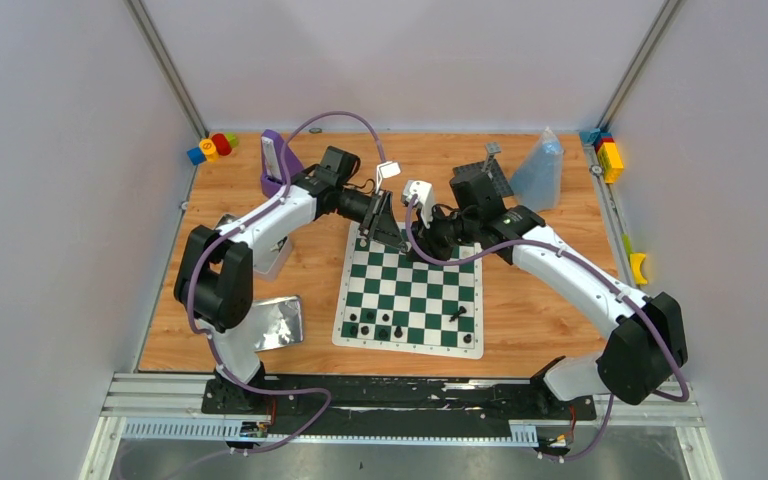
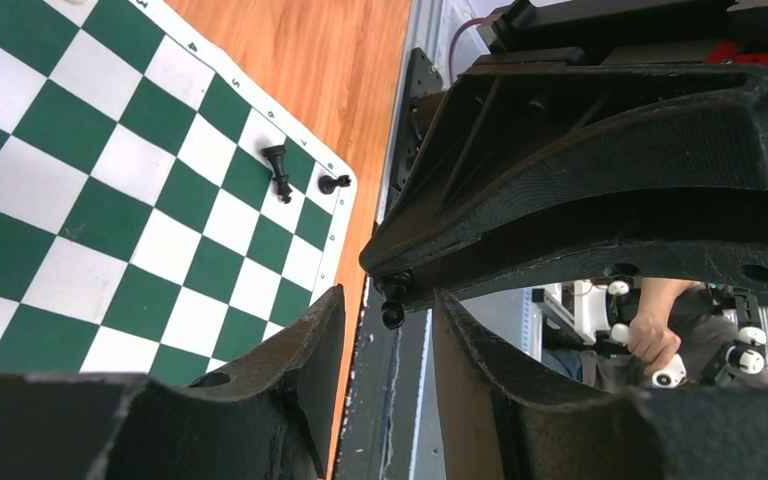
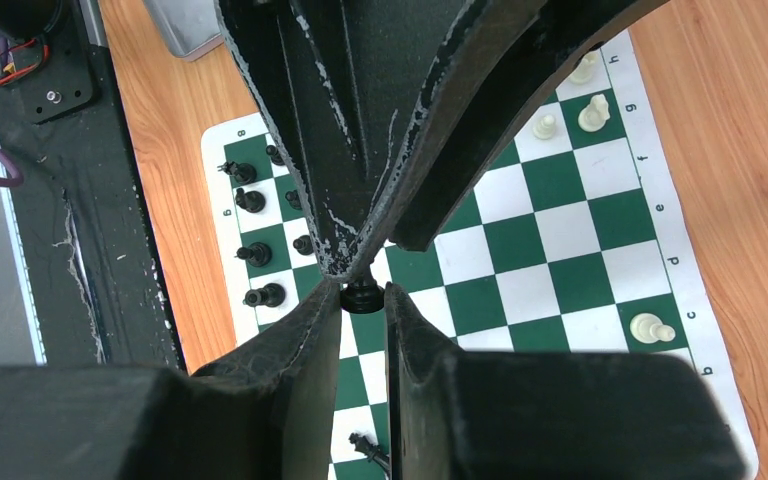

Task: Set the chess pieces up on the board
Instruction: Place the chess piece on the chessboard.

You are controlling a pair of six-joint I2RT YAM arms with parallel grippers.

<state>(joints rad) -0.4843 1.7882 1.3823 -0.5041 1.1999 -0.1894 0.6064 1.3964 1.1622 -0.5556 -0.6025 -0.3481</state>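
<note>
Nearest the bases, we are looking at black pieces (image 1: 368,320) sitting on the near rows of the board (image 1: 415,285), which is lying flat on the tabletop (image 1: 530,300). Farther out, over the far part of the board, the two tools are meeting tip to tip. The right tool (image 3: 360,312) is gripping a small black piece (image 3: 362,295). The left tool (image 2: 388,325) is standing with its jaws apart, one on each side of that piece, touching neither side as far as we can tell.

We are reading this as a hand-over. To do it well, we are wanting the left jaws centred and square on the free end. They should be fully clamped before the right lets go, with the piece held over the board.

The overhead view is hiding the piece under both tools. Only the left wrist view is showing the gap around it, and the right wrist view is showing white pieces (image 3: 592,112) along the far side.
</note>
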